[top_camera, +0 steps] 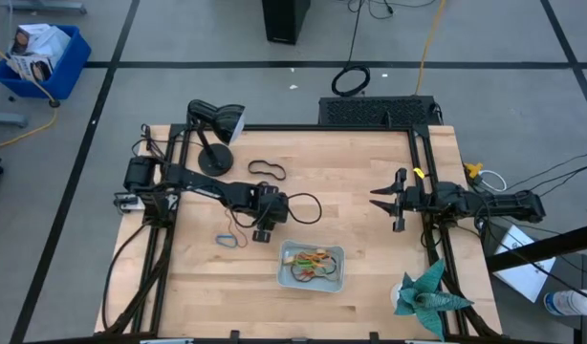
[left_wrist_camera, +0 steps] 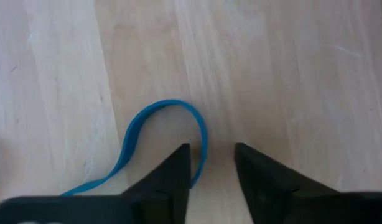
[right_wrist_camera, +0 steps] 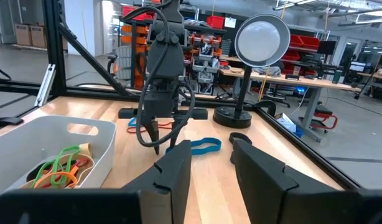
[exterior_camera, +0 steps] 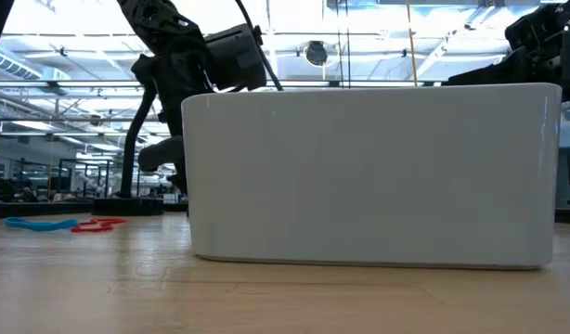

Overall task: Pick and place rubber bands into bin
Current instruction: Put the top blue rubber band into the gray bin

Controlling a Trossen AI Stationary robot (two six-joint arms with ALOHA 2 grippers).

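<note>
Lying on the wood left of centre in the high view, a blue band (top_camera: 228, 240) and a red band (top_camera: 240, 236) rested just beside each other, with a black band (top_camera: 267, 170) higher up, near the lamp (top_camera: 214, 134). More bands (top_camera: 311, 265), green, orange and tan, lay inside the bin (top_camera: 340, 269) at the lower centre of the table (top_camera: 370, 191).

The left gripper (top_camera: 263, 232) hung right of the blue band, pointing down. In its wrist view the fingers (left_wrist_camera: 172, 177) were apart and held nothing; the blue loop (left_wrist_camera: 155, 143) curved just in front of one tip, and I could not tell if they touched.

The right gripper (top_camera: 387, 199) waited at the right side of the table, well apart from the bin, its fingers (right_wrist_camera: 178, 162) spread and empty.

In the low view the bin wall (exterior_camera: 369, 176) filled most of the frame, with the blue and red bands at the left.
</note>
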